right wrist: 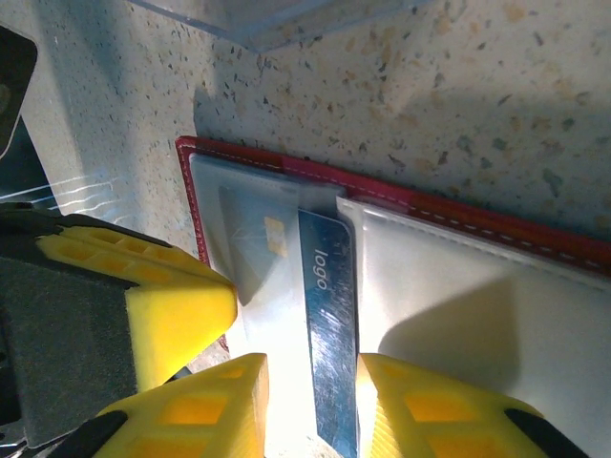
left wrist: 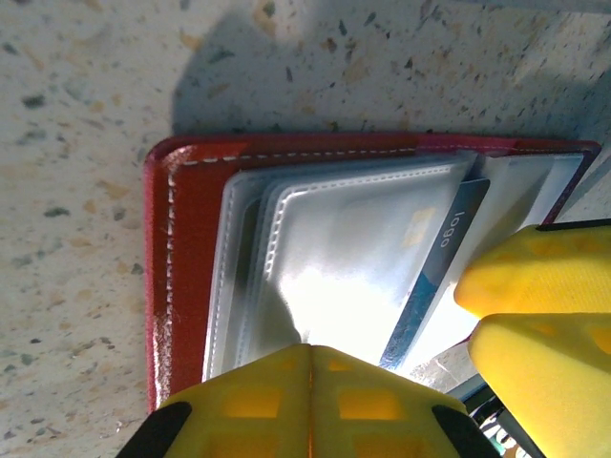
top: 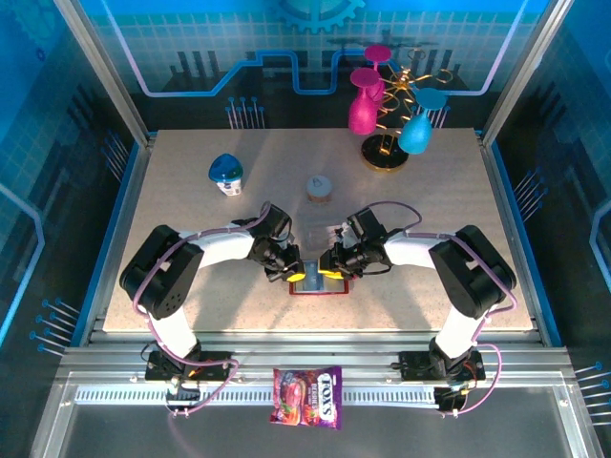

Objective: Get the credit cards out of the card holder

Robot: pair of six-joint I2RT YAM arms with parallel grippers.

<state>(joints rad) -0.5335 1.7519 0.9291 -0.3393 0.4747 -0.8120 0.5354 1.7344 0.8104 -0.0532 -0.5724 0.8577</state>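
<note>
Card holder (top: 329, 290) is lying open and flat on the speckled table (top: 180, 207), toward 6 o'clock of the tabletop in the top view. Its red cover is facing down and its clear pockets are facing up. One credit card (right wrist: 329, 324), blue with the word "logo", is showing partly uncovered at a pocket's edge.

The left gripper (left wrist: 310, 382) is coming in from 9 o'clock of the card holder. Its yellow fingers are pressing together, with a fold of clear pocket running into their seam. The right gripper (right wrist: 310, 391) is coming in from 3 o'clock, its fingers standing slightly apart on either side of the card's bare strip. Whether they are gripping it I cannot tell.

A clear plastic box (right wrist: 277, 19) is sitting just beyond at 12 o'clock, with a small round container (top: 320, 188) farther that way. A blue-topped container (top: 226, 174) is standing at 10 o'clock and a gold stand (top: 387, 157) holding pink and teal glasses at 1 o'clock. A candy packet (top: 307, 396) is lying at 6 o'clock on the metal rail.
</note>
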